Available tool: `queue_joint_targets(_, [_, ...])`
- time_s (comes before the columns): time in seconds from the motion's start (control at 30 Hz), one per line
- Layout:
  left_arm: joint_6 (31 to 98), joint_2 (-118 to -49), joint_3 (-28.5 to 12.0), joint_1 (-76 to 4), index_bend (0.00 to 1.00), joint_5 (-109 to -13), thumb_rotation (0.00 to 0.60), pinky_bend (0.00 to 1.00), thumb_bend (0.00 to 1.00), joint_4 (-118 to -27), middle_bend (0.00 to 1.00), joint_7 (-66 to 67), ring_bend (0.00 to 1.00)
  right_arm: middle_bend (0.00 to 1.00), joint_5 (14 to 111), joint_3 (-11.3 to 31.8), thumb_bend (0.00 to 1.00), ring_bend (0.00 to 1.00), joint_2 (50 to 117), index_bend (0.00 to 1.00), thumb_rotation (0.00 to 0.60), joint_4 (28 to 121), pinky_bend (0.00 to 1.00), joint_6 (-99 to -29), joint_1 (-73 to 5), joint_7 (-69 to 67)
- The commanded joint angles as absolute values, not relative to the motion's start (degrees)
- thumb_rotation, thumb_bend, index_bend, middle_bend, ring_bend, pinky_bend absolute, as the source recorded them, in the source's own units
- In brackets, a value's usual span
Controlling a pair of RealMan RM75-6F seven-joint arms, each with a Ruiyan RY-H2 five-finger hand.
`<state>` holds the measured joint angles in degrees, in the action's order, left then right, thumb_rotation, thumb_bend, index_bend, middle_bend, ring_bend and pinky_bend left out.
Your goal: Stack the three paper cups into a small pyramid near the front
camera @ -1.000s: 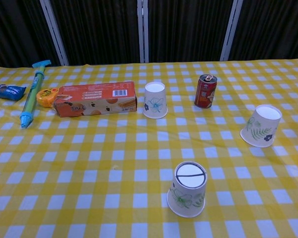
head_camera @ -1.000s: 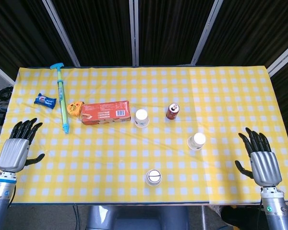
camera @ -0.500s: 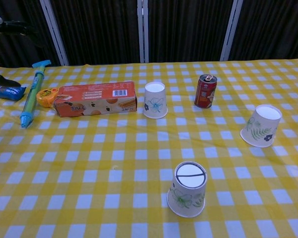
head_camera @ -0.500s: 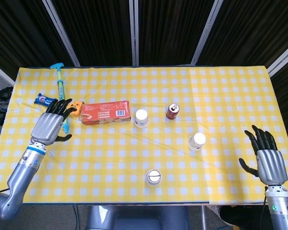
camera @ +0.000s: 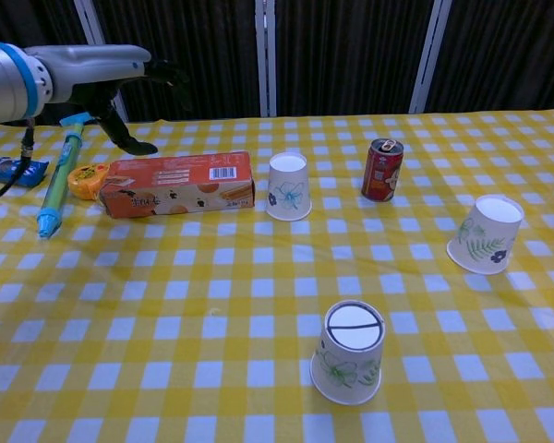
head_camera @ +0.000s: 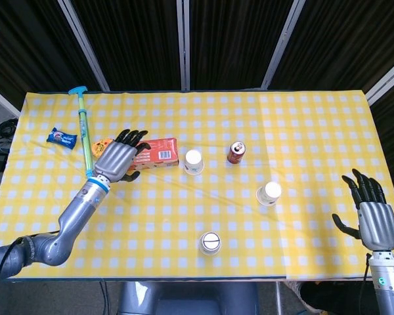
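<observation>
Three upside-down paper cups stand apart on the yellow checked table. One cup (head_camera: 194,161) (camera: 288,186) is mid-table beside the orange box. A second cup (head_camera: 270,193) (camera: 485,234) sits to the right. The third cup (head_camera: 209,243) (camera: 349,353) is nearest the front edge. My left hand (head_camera: 120,159) (camera: 120,78) hovers open above the left end of the orange box, fingers spread, holding nothing. My right hand (head_camera: 372,213) is open at the table's front right corner, far from the cups.
An orange biscuit box (head_camera: 152,152) (camera: 178,185) lies left of the middle cup. A red can (head_camera: 236,152) (camera: 382,170) stands right of it. A blue-green water squirter (head_camera: 85,134) (camera: 57,175), a small orange packet (camera: 90,175) and a blue snack packet (head_camera: 62,138) (camera: 13,170) lie at the left.
My left hand has swung from the table's front left corner rightward and further in, now over the orange box. The right hand has drifted slightly right. The cups have not moved.
</observation>
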<state>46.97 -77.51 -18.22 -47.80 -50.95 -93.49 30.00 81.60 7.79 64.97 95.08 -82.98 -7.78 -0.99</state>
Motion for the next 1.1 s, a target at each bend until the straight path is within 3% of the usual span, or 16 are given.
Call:
queue_joint_targets(0.03, [43.7,-82.0,-18.8,-53.4,0.25,-45.1,0.6,0.0,0.33,-88.6,0.0,33.0,0.0,0.0,81.0,8.0,0.17,0.0,64.8,0.13,0.6,94.5,0.0,-82.4,-7.9,-2.0])
queue_joint_targets(0.47, [41.1,-91.6,-16.6,-68.5,0.25,-27.6,0.6,0.0,0.31,-75.8,0.0,40.5,0.0,0.0,80.7,8.3,0.17,0.0,63.5,0.13,0.6,94.2,0.0,-82.1,-7.7,-6.3])
queue_joint_targets(1.1, [39.5,-98.8,-15.0,-76.8,0.21,-18.5,0.6,0.0,0.31,-64.6,0.0,42.5,0.0,0.0,80.3,8.3,0.17,0.0,63.0,0.13,0.6,93.9,0.0,-81.5,-7.6,-8.4])
